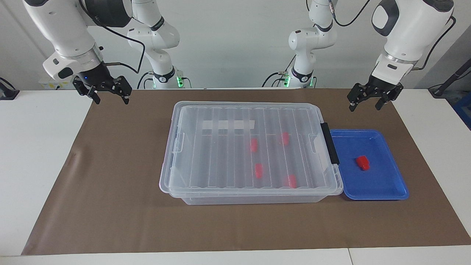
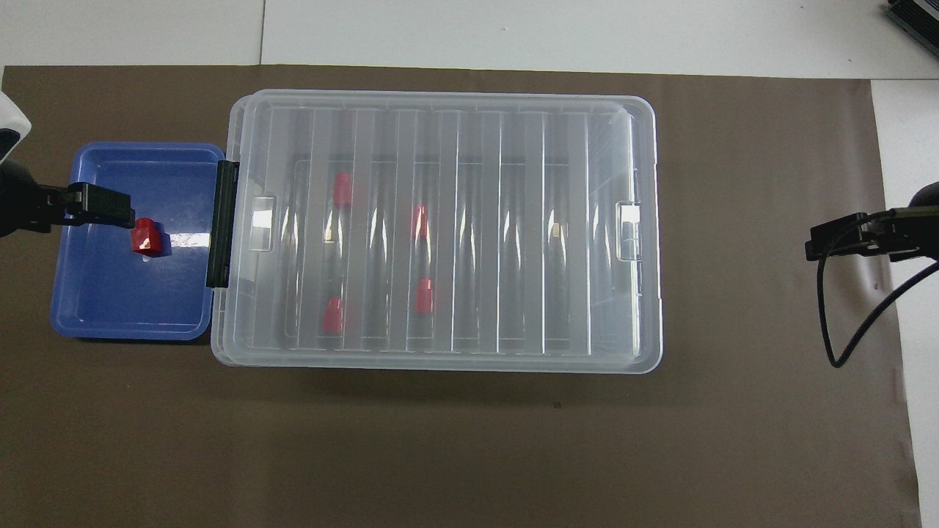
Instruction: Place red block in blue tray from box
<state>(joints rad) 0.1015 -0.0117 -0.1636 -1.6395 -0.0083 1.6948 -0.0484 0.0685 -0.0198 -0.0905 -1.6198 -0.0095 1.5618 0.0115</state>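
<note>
One red block (image 1: 362,162) lies in the blue tray (image 1: 375,194), also seen in the overhead view (image 2: 147,237). The tray (image 2: 125,323) sits against the box's black clip handle (image 1: 329,143), toward the left arm's end of the table. The clear box (image 1: 220,158) stands mid-table with its ribbed lid on (image 2: 477,235). Several more red blocks (image 1: 258,170) lie inside it. My left gripper (image 1: 365,105) is open and empty, raised over the tray's rim (image 2: 110,209), touching nothing. My right gripper (image 1: 111,97) is open and empty, raised over the mat's edge (image 2: 836,238).
A brown mat (image 1: 110,206) covers the table under the box and tray. A white strip (image 1: 228,125) marks the box on the side nearer the robots. A black cable (image 2: 832,323) hangs from the right arm.
</note>
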